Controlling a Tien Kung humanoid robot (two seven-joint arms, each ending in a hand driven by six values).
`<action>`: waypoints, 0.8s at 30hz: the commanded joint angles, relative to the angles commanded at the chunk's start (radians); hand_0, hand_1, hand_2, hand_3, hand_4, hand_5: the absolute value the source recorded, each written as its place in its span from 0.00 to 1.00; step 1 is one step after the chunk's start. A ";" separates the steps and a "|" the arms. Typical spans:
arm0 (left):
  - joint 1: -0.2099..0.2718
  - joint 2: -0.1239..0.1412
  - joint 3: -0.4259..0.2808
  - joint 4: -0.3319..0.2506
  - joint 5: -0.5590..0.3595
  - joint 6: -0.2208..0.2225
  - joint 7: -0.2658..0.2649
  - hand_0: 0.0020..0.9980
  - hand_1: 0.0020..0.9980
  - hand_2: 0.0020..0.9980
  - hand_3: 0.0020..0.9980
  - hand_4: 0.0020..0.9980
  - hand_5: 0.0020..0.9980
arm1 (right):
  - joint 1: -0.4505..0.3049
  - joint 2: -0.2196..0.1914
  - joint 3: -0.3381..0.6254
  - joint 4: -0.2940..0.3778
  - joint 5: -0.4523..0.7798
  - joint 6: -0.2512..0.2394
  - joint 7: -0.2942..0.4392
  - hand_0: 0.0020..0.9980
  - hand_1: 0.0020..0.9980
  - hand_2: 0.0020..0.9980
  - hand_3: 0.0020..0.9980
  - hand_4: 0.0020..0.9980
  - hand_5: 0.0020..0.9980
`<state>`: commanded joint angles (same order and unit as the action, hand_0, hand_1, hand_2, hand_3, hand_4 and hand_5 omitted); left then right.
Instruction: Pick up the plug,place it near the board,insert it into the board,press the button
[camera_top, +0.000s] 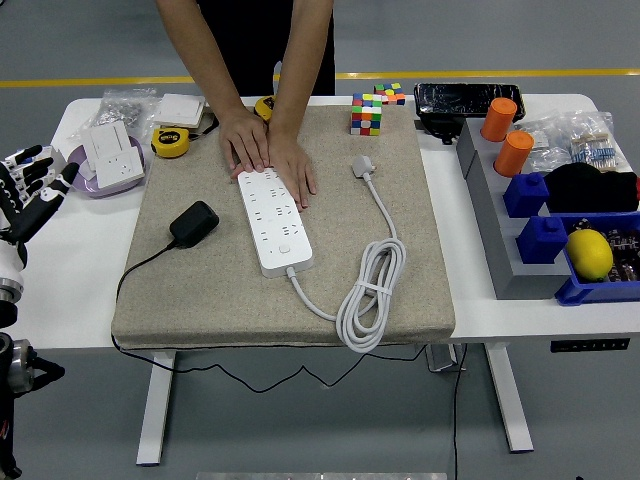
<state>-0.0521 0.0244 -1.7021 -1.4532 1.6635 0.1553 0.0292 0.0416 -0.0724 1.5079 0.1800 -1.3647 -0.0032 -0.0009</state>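
On the white table (470, 300) a beige mat (200, 290) is spread, and a white power strip (274, 222) is laid on it, running from the far left toward the near right. Both hands of a person standing at the far side are laid flat on the far end of the strip: one hand (245, 143) beside the other hand (292, 168), fingers stretched out and close together. The strip's white cable (372, 290) is coiled on the near right part of the mat, and its white plug (363, 166) is left lying to the right of the strip, apart from it. A black plug adapter (194, 223) is seen on the mat just left of the strip, not touching it, with a thin black cord trailing toward the near edge of the mat.

At the left edge of the picture the robot's left hand (28, 192) is held over the table's left end, well apart from the adapter, its fingers spread and nothing held in them.

Beyond the mat a colourful cube (366, 114) is set, and a yellow tape measure (170, 142) is placed at the far left.
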 joint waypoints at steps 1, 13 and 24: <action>-0.003 0.001 0.005 0.003 0.014 0.000 0.004 0.95 0.97 0.96 0.93 1.00 0.11 | 0.000 0.000 0.000 0.000 0.000 0.000 0.000 0.92 0.80 0.78 0.80 1.00 1.00; -0.114 0.040 0.211 0.156 0.145 -0.024 0.056 1.00 1.00 1.00 1.00 1.00 0.05 | 0.003 -0.001 -0.003 0.000 -0.001 0.000 -0.001 0.92 0.80 0.78 0.80 1.00 1.00; -0.218 0.038 0.401 0.303 0.107 -0.041 0.052 1.00 1.00 1.00 1.00 1.00 0.07 | 0.005 -0.004 -0.007 0.000 -0.007 0.001 -0.004 0.92 0.80 0.78 0.80 1.00 1.00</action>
<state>-0.2697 0.0624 -1.3008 -1.1499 1.7705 0.1146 0.0807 0.0462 -0.0768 1.5010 0.1800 -1.3716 -0.0025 -0.0052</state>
